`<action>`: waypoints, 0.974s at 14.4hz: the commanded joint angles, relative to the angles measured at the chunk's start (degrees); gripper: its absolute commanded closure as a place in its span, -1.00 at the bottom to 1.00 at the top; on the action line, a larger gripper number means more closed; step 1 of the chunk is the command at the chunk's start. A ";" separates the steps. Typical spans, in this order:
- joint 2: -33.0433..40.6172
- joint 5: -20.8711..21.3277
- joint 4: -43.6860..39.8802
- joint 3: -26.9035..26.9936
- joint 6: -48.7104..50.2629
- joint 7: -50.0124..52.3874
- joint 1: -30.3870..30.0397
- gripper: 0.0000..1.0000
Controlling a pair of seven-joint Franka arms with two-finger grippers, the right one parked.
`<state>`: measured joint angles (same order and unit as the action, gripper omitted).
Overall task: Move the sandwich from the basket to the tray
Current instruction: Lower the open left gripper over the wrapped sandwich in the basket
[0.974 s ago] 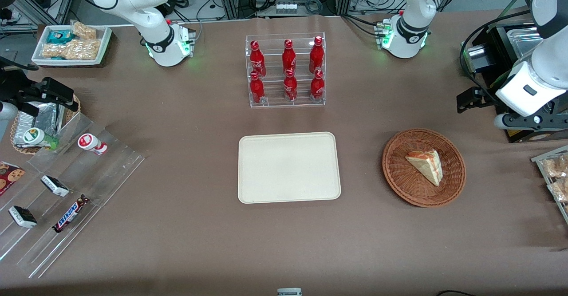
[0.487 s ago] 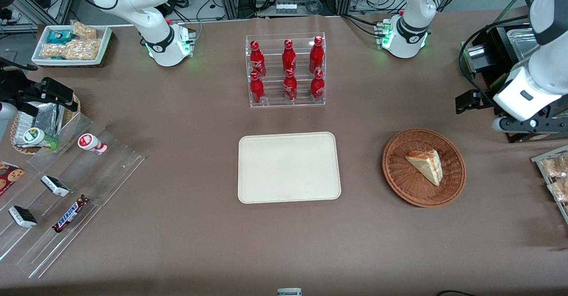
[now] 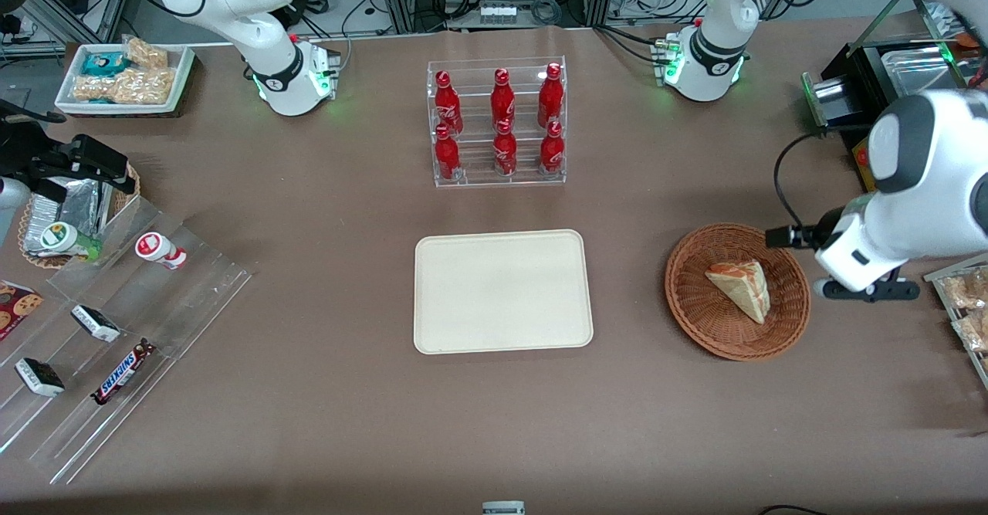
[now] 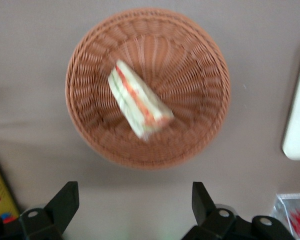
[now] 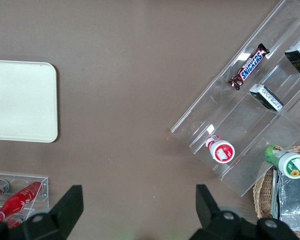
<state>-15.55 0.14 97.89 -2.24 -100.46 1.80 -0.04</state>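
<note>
The sandwich (image 3: 741, 289), a pale wedge with red and green layers, lies in the round reddish-brown wicker basket (image 3: 695, 322). The cream tray (image 3: 502, 291) sits bare beside the basket, toward the parked arm's end. My left gripper (image 3: 868, 291) hangs above the table just outside the basket's rim, toward the working arm's end. In the left wrist view the gripper (image 4: 134, 200) is open with bare tablecloth between its black fingers (image 4: 65, 200). The sandwich (image 4: 139, 106) and basket (image 4: 200, 130) lie ahead of the fingertips, and a tray edge (image 4: 297, 125) shows.
A clear rack of red bottles (image 3: 498, 123) stands farther from the front camera than the tray. Snack packets (image 3: 965, 299) lie by the table edge close to the gripper. A black device (image 3: 849, 98) sits farther back. A stepped acrylic rack (image 3: 116, 330) holds snacks at the parked arm's end.
The left arm has swung nearer the front camera and toward the basket, from by the black device to the basket's rim. Sandwich, basket and tray have not moved.
</note>
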 commanded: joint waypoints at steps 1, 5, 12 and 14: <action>1.22 0.03 7.81 -0.13 -9.19 -0.22 -0.93 -1.00; 0.70 0.03 13.19 -0.22 -17.91 19.92 -0.75 -1.00; 1.40 -0.85 21.27 -0.22 -30.65 52.14 -0.67 -1.00; 1.14 -0.93 23.91 -0.31 -34.61 55.06 -0.58 -1.00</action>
<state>-16.11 -0.01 117.67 -2.50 -131.28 53.18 -0.69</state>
